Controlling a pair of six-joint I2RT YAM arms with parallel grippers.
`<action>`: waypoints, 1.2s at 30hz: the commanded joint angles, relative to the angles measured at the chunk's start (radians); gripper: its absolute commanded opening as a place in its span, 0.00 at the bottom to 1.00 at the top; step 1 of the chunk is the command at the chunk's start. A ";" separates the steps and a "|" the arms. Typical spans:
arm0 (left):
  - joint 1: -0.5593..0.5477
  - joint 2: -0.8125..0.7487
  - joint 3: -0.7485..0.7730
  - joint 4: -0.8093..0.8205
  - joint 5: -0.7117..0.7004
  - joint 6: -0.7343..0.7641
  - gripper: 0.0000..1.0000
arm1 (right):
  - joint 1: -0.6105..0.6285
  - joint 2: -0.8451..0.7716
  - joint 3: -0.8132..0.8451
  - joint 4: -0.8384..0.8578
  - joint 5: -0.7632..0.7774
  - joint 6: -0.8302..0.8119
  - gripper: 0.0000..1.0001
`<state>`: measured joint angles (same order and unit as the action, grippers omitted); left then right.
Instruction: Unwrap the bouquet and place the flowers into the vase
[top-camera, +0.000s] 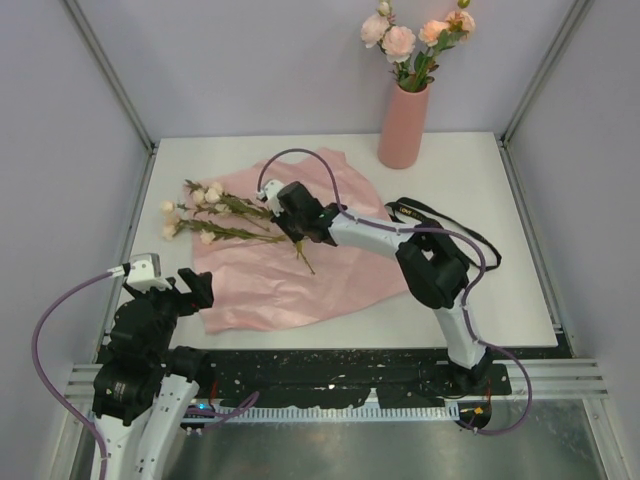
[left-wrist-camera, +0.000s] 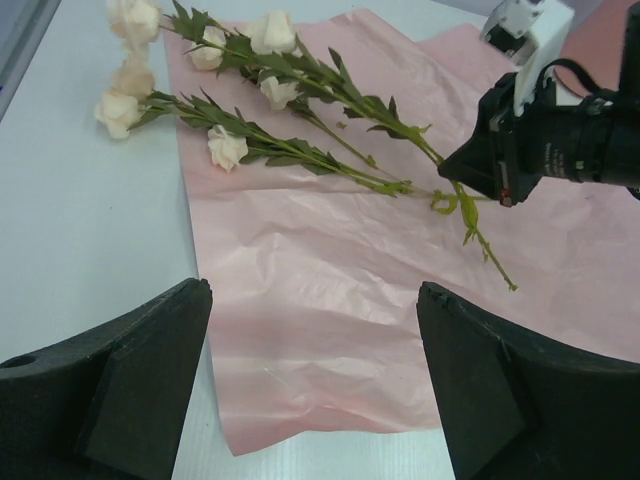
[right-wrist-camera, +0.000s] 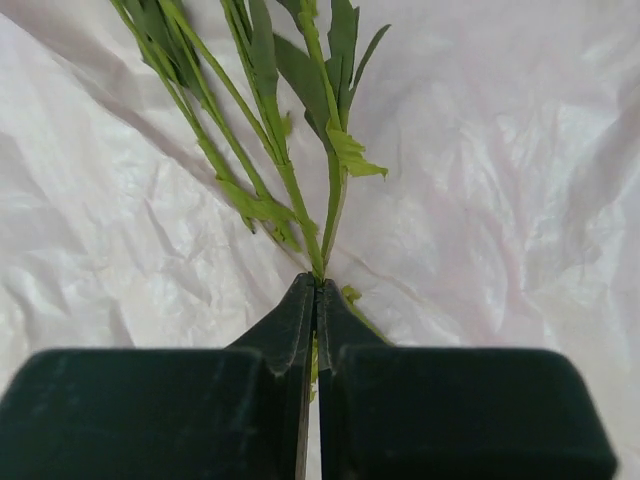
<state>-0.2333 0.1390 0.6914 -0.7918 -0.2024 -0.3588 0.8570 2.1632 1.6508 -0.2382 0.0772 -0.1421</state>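
On the paper (top-camera: 300, 285), the right gripper (right-wrist-camera: 317, 290) pinches the flowers (right-wrist-camera: 290, 185) by their thin stems; one could slip free on lifting. Left gripper (left-wrist-camera: 312, 305) gapes wide.

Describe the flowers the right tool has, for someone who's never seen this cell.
Find the pink paper sheet mid-table. Across its far-left corner lie the flowers, some heads spilling onto white table. Unlike the blooms standing in the vase, these lie flat, stems pinched in the right tool.
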 joint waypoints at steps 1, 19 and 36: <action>0.003 0.002 0.011 0.008 -0.014 0.000 0.88 | 0.005 -0.157 -0.039 0.157 -0.060 0.048 0.05; 0.003 0.175 0.046 0.166 0.397 -0.233 0.89 | 0.005 -0.522 -0.440 0.476 -0.220 0.298 0.05; -0.060 0.451 -0.294 1.014 0.609 -0.408 0.93 | 0.025 -0.747 -0.732 0.703 -0.407 0.598 0.05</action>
<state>-0.2558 0.5472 0.4316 -0.1032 0.3534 -0.7567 0.8631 1.4517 0.9279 0.3531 -0.2646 0.3729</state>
